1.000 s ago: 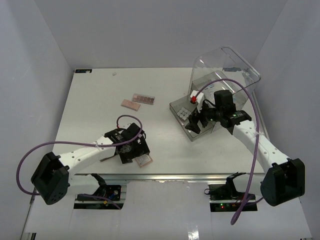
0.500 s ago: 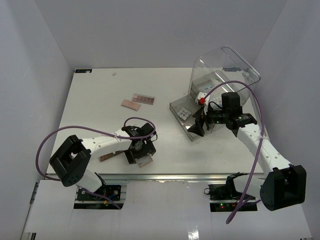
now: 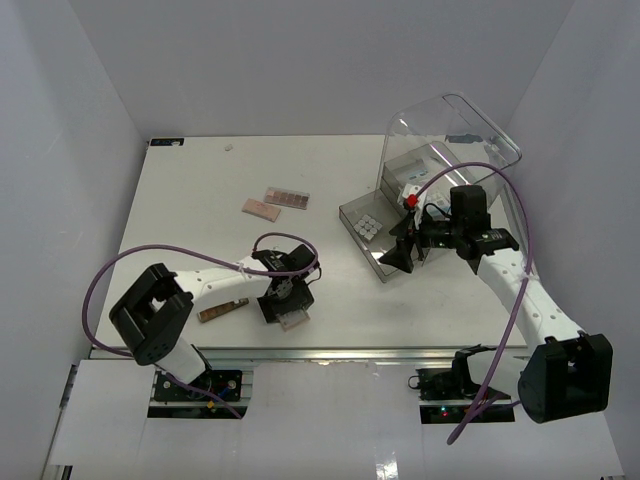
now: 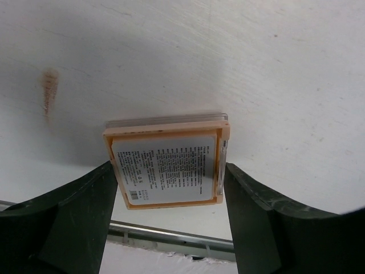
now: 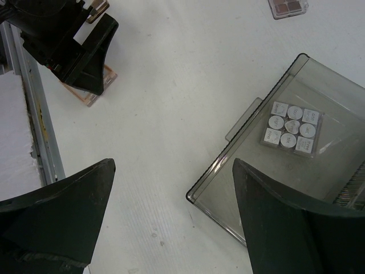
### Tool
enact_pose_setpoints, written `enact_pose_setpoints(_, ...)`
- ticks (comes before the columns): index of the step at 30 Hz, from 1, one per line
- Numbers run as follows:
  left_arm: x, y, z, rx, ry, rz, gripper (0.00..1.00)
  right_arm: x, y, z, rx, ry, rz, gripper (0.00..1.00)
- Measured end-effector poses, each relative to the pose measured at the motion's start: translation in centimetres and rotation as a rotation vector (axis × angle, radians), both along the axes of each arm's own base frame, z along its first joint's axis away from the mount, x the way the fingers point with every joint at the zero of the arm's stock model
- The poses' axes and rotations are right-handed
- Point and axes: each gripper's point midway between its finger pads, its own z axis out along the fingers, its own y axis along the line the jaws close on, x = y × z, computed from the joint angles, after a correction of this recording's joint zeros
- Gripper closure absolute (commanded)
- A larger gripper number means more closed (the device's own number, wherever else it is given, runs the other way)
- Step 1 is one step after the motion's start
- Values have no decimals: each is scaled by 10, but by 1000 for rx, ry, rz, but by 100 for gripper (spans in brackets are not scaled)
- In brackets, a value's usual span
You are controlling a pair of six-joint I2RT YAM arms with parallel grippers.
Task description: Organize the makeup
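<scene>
My left gripper [image 3: 286, 303] is down at the table's near edge, shut on the pinkish square compact [image 4: 166, 165]. The compact's white label faces the camera and a finger presses each side. The compact also shows in the top view [image 3: 291, 319] and the right wrist view [image 5: 91, 87]. My right gripper [image 3: 405, 255] is open and empty, hovering over the front corner of the grey drawer tray [image 5: 251, 188]. The silvery grid palette [image 5: 290, 132] lies in that tray. A brown pan palette [image 3: 288, 197] and a pink one [image 3: 261, 208] lie mid-table. Another brown palette [image 3: 222, 310] lies beside my left arm.
The large clear domed-lid box [image 3: 455, 140] stands at the back right, with the grey tray [image 3: 362, 247] pulled out in front of it. A metal rail [image 4: 171, 237] runs along the table's near edge just in front of the compact. A small speck [image 3: 230, 148] lies at the far edge.
</scene>
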Motion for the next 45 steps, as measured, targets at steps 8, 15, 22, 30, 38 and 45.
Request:
enact_pose_setpoints(8,28,-47,46,-133,-148,-127,92,2,-14,22,19,-81,-46,10)
enact_pose_setpoints(15,108,-152,150,-360,-433,-283,92,-10,-34,52,46,-220,-99,10)
enact_pose_setpoints(22,170,-235,165,-434,-517,-386,89,-17,-53,73,65,-352,-167,10)
enact_pose_setpoints(30,195,-256,97,-420,-388,-387,66,-17,-61,75,66,-396,-199,10)
enact_pose_setpoints(38,189,-260,84,-471,-310,-361,13,-15,-62,74,66,-394,-201,10)
enact_pose_setpoints(45,172,-269,73,-553,-253,-404,2,-13,-62,68,64,-377,-202,10)
